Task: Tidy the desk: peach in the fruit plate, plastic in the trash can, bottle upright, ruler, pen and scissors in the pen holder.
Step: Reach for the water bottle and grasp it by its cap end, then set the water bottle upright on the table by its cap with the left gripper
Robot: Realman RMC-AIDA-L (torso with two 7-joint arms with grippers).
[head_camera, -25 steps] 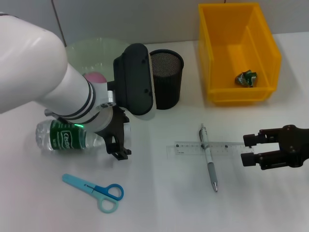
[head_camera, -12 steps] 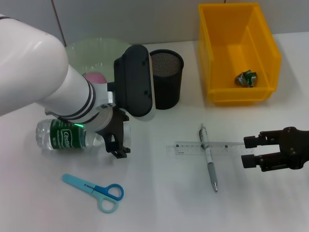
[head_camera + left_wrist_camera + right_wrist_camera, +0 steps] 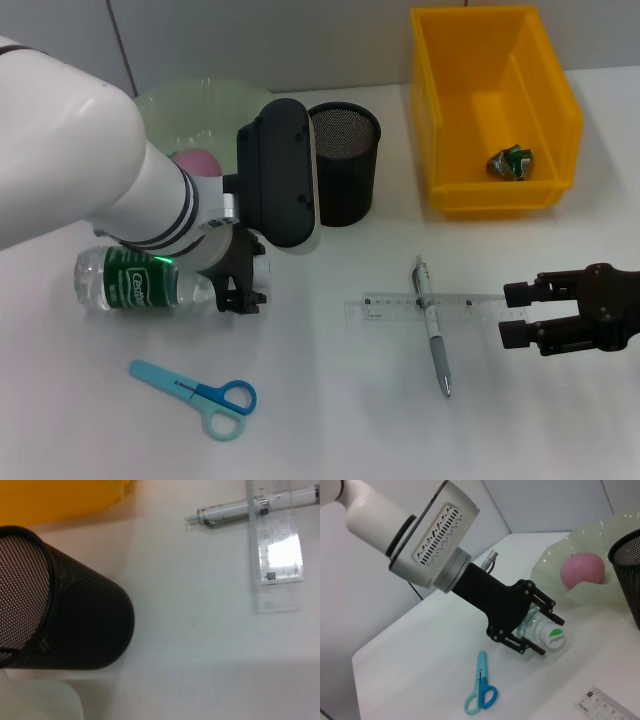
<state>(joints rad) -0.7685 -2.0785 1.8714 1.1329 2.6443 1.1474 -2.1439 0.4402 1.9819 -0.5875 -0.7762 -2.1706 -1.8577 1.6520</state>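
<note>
1. The yellow bin stands at the table's far right corner and holds one thing: a crumpled green plastic wrapper on its floor.
2. The pale green fruit plate sits near the far edge toward the left, with a pink peach in it.
3. The black mesh pen holder stands just beside the plate; I can see nothing in it.
4. The left gripper has its fingers on either side of the neck of the water bottle, which lies on its side near the left edge.
5. The blue scissors lie near the front edge.
6. The pen lies across the clear ruler mid-table.
7. The right gripper hovers at the ruler's end, fingers apart, holding nothing.
</note>
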